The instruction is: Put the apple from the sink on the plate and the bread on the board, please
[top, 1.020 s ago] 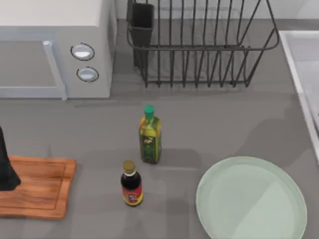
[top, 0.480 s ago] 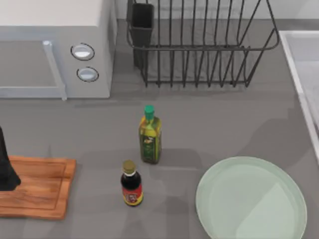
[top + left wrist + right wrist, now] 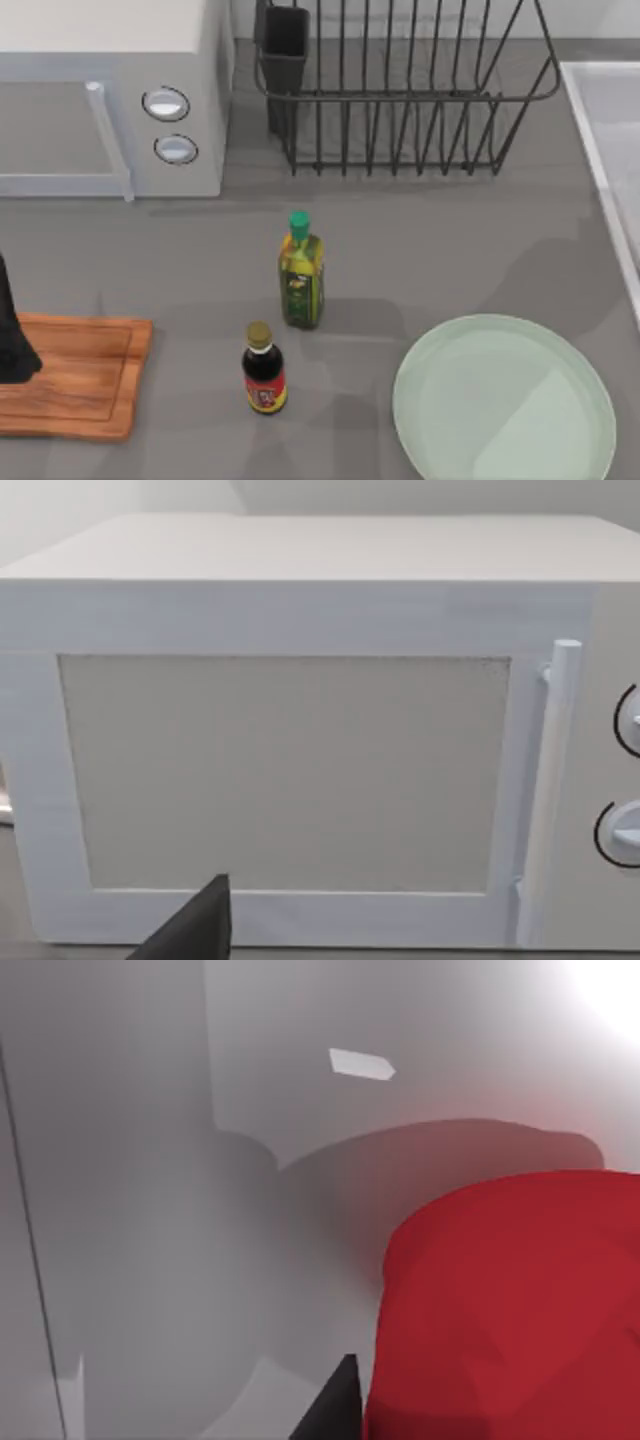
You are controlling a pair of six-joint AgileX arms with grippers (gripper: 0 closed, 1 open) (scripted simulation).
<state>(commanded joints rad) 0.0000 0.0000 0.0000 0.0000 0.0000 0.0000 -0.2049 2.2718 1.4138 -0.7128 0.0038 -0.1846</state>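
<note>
The red apple (image 3: 510, 1310) looms large in the right wrist view, over the pale grey floor of the sink (image 3: 200, 1210), with a dark part of my right gripper (image 3: 335, 1410) right beside it. In the top view the sink's white rim (image 3: 600, 150) runs along the right edge. The mint-green plate (image 3: 503, 400) lies bare at the front right. At the front left is the wooden board (image 3: 80, 375), and my left gripper (image 3: 12, 345) hangs over its left end. The bread is out of view.
A white microwave (image 3: 110, 100) stands at the back left, close in front of the left wrist camera (image 3: 300, 770). A black wire dish rack (image 3: 400, 90) is at the back centre. An oil bottle (image 3: 300, 270) and a dark sauce bottle (image 3: 263, 368) stand mid-table.
The shading across the plate has shifted. The bottles, the board and the left arm have stayed where they were.
</note>
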